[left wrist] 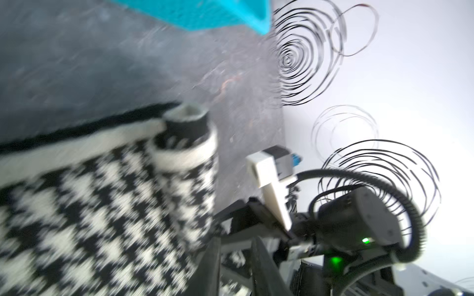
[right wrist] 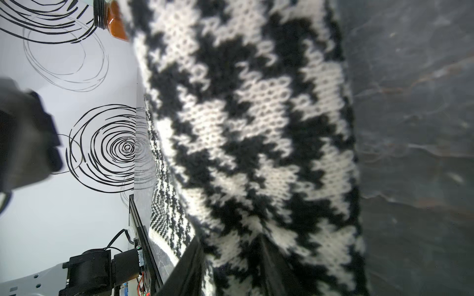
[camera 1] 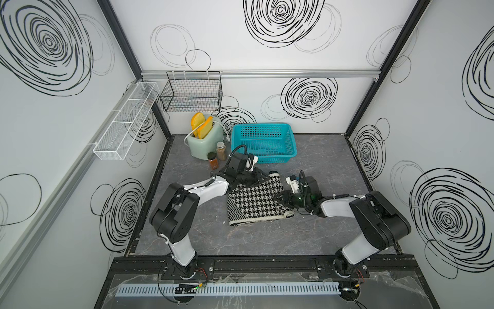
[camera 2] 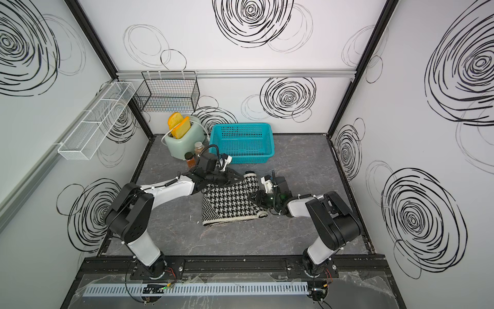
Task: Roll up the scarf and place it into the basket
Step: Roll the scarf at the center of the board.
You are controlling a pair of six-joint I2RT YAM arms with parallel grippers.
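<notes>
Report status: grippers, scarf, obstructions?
Scarf partly rolled, on table, not in basket. Left gripper at its far edge, right gripper astride the roll; grips unclear. Spice jars close beside left wrist.

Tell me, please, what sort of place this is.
Probably a robot test cell staged as a kitchen corner: white wall panels with black swirl drawings enclose a grey marble-look tabletop, two robot arms are mounted at its front edge, and a pale green toaster holding toast stands beside small spice jars.
</notes>
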